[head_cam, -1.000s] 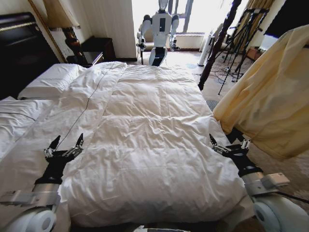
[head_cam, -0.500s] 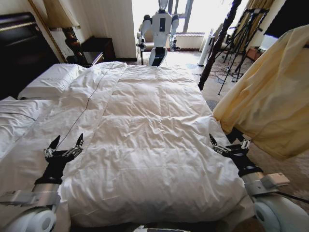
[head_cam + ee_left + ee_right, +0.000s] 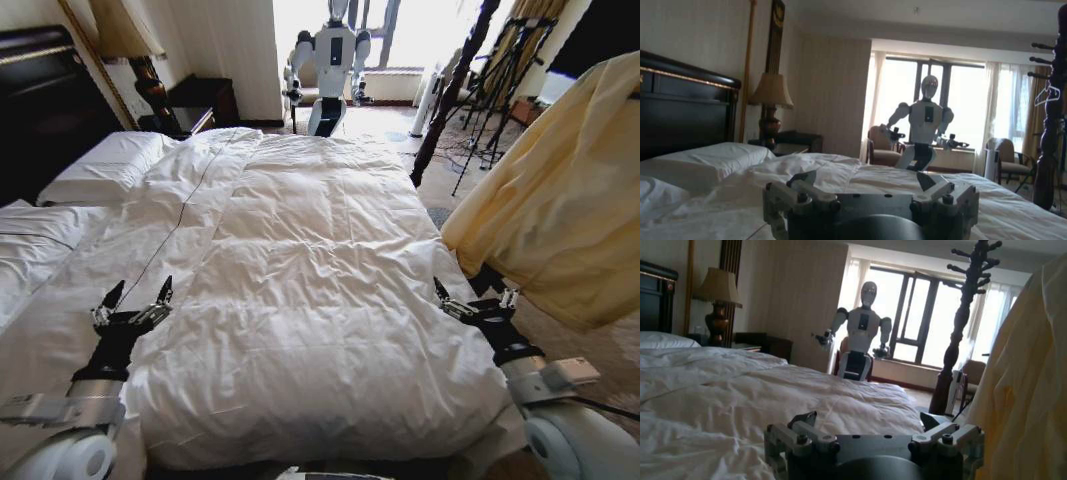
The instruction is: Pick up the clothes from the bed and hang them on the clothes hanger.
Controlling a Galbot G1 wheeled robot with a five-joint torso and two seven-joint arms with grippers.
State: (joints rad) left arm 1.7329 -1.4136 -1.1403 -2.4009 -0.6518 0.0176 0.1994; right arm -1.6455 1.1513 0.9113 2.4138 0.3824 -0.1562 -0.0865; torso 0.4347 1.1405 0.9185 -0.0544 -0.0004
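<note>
The clothes (image 3: 560,210), a pale yellow garment, hang in folds off the bed's right side, above and to the right of my right gripper (image 3: 475,298). The garment also fills the edge of the right wrist view (image 3: 1030,390). The clothes hanger hangs on the coat stand. The bed (image 3: 320,250) lies before me under a white puffy duvet with no garment on it. My left gripper (image 3: 137,292) hovers open over the duvet's near left part, its jaws spread and empty (image 3: 865,179). My right gripper stands open and empty at the duvet's near right edge (image 3: 867,419).
White pillows (image 3: 105,165) lie at the dark headboard on the left. A dark turned coat stand (image 3: 455,90) rises past the bed's far right corner, with black tripods (image 3: 500,80) behind it. Another white robot (image 3: 330,65) stands by the window. A lamp and nightstand (image 3: 195,105) are at the far left.
</note>
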